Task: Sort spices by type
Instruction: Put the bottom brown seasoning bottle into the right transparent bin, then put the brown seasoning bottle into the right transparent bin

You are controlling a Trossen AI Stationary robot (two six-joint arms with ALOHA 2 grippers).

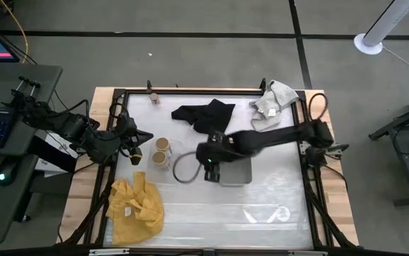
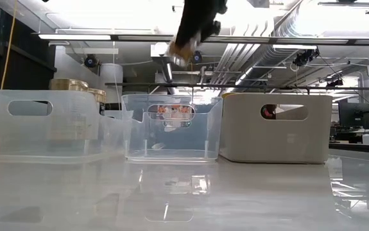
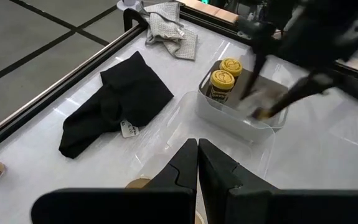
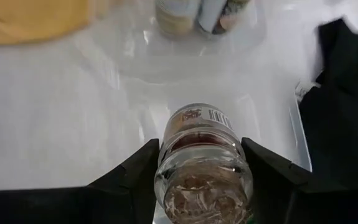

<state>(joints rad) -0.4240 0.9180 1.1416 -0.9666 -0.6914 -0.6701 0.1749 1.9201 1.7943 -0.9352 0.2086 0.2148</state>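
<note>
My right gripper (image 4: 200, 149) is shut on a tiny brownish glass jar (image 4: 201, 163), high over the middle clear tray (image 2: 171, 138); the high view shows this gripper (image 1: 211, 169) between that tray and the grey tray (image 1: 242, 175). Two yellow-topped jars (image 3: 222, 79) stand in the grey tray. Two tan-topped jars (image 1: 162, 151) stand in the left clear tray (image 2: 43, 128). A second tiny brownish jar (image 1: 154, 97) stands on the table near the far left corner. My left gripper (image 3: 197, 163) is shut beside the tan-topped jars, touching nothing that shows. My right gripper pinches the tiny brownish jar by its glass sides (image 4: 166, 146) between the two fingers (image 4: 135, 171). The fingers come from above, pointing down. The jar is lifted clear and hangs tilted below the gripper (image 2: 178, 54), above the middle clear tray.
A black cloth (image 1: 204, 115) lies at the far middle, a grey cloth (image 1: 272, 103) at the far right and a yellow cloth (image 1: 136, 203) at the near left. The three trays stand in a row across the table's middle. The near right shows bare tabletop (image 1: 261, 213).
</note>
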